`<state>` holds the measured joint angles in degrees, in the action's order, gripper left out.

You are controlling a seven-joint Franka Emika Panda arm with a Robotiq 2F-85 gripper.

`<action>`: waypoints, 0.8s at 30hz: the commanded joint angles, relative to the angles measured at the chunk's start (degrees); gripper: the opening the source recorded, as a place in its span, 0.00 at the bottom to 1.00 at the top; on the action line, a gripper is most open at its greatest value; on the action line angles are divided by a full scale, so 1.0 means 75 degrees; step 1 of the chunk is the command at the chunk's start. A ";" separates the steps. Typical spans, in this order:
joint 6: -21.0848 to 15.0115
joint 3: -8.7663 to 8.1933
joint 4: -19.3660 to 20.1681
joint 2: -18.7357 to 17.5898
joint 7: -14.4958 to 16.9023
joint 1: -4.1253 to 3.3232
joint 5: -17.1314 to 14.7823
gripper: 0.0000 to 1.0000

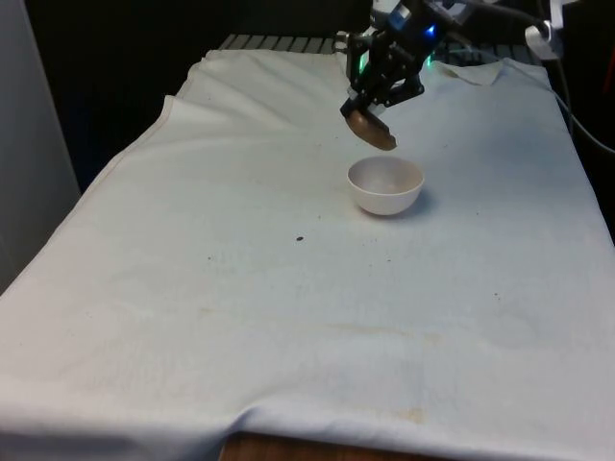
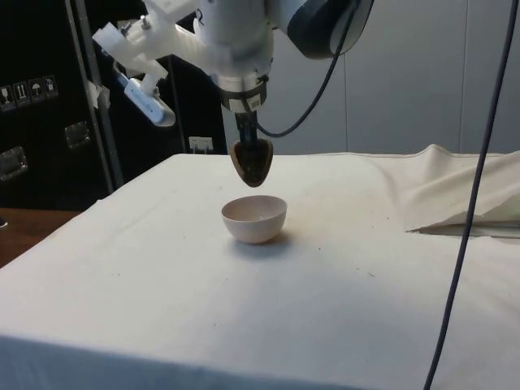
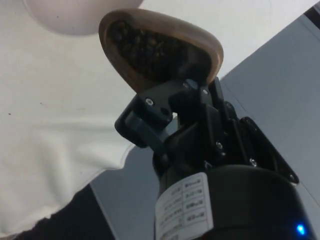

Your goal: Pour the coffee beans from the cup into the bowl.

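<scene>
White cloth (image 1: 288,317) covered the bench, rumpled at its near edge in the front view, with faint stains and one dark speck (image 1: 300,239) lying well apart from the bowl (image 1: 385,184). A strip of bare wood (image 1: 288,449) showed below the cloth's near hem. Behind the bench in the side view stood dark cabinets (image 2: 41,122) and a pale wall (image 2: 406,73).

The white bowl sat upright on the cloth, toward the far end. Just above it, not touching, hung the brown cup (image 1: 370,127), clamped between the fingers (image 1: 377,108). It was tipped steeply, its long axis slanting down, its mouth turned toward the bowl and the front view's right. In the wrist view the cup's (image 3: 160,47) oval mouth was open to sight, with dark beans (image 3: 142,47) packed inside. The bowl's (image 3: 75,15) rim was cut off there, and the fingers hid the cup's base. The bowl looked empty, with no beans to be seen in it.
</scene>
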<state>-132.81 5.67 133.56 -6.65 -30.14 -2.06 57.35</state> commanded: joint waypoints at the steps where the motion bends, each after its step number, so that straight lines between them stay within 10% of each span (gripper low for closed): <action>1: 0.0115 0.0031 -0.0038 -0.0023 -0.0099 -0.0038 0.0153 0.00; 24: 0.0519 0.0497 0.0046 -0.0145 -0.1727 -0.0038 0.1467 0.00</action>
<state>-128.86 9.40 133.50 -8.25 -42.17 -2.18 67.44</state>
